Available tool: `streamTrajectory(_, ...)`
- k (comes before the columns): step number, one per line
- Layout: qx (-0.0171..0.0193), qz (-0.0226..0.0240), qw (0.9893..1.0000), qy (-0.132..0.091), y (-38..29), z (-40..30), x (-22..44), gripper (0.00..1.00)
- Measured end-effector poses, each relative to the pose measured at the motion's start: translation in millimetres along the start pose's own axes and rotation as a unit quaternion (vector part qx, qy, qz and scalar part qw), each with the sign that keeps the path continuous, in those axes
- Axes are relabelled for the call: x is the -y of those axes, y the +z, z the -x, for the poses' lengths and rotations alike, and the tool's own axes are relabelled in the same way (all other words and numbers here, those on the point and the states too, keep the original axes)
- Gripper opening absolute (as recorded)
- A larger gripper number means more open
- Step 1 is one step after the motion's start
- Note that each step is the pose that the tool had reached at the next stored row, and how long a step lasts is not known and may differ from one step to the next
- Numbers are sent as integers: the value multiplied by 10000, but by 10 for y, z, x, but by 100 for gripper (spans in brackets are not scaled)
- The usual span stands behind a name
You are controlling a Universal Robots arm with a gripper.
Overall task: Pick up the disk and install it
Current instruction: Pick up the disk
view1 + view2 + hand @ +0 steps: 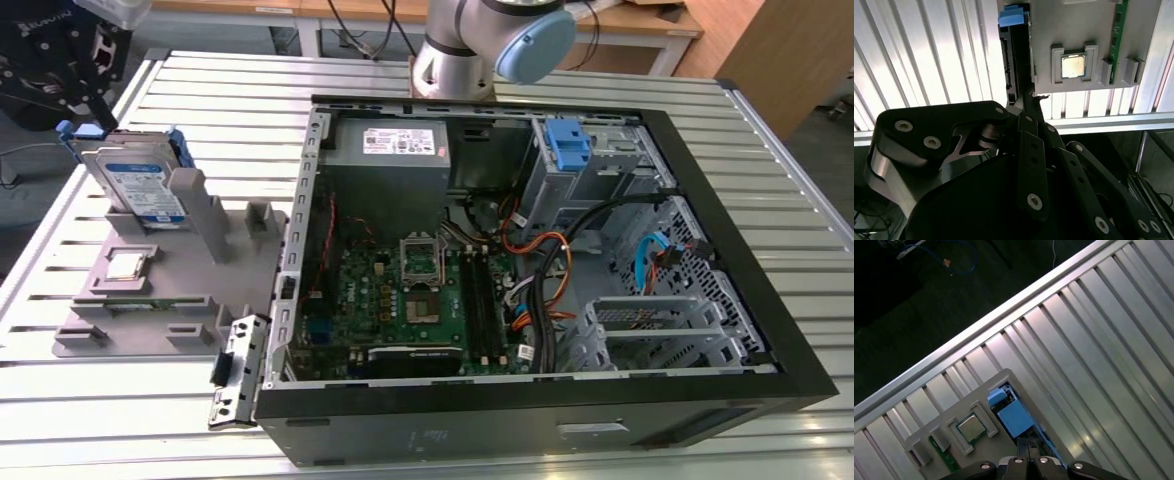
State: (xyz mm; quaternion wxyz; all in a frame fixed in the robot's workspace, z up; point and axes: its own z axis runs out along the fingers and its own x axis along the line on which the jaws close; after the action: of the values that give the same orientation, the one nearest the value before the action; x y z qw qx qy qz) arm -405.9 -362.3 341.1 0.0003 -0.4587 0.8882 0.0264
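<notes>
Slatted metal table [240, 90], exterior view upper left: black gripper [80, 112] over upright silver blue-framed disk [140, 190]; jaws unreadable; skewed grip could jam it.

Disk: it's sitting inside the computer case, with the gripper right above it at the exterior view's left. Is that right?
Not quite. The disk is outside the computer case: it stands on edge in the grey fixture beside the case, as the exterior view shows. The gripper is right above it at the exterior view's left.
</notes>
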Motion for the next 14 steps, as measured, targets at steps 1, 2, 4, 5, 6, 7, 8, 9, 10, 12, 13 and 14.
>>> streamTrajectory(1,-4,2,10000,-90,0,0,0,10)
streamTrajectory(2,-9,5,9998,-179,0,0,0,10)
streamTrajectory(4,-16,9,9994,-354,0,0,0,10)
streamTrajectory(5,-20,11,9990,-442,0,0,0,10)
streamTrajectory(6,-24,13,9987,-514,0,0,0,10)
streamTrajectory(7,-25,13,9986,-537,0,0,0,10)
streamTrajectory(8,-25,14,9985,-538,0,0,0,10)
streamTrajectory(9,-25,13,9985,-539,0,0,0,10)
streamTrajectory(10,-25,13,9985,-539,0,0,0,10)
streamTrajectory(12,-25,14,9985,-539,0,0,0,10)
streamTrajectory(13,-25,14,9985,-539,0,0,0,10)
streamTrajectory(14,-25,13,9985,-539,0,0,0,10)
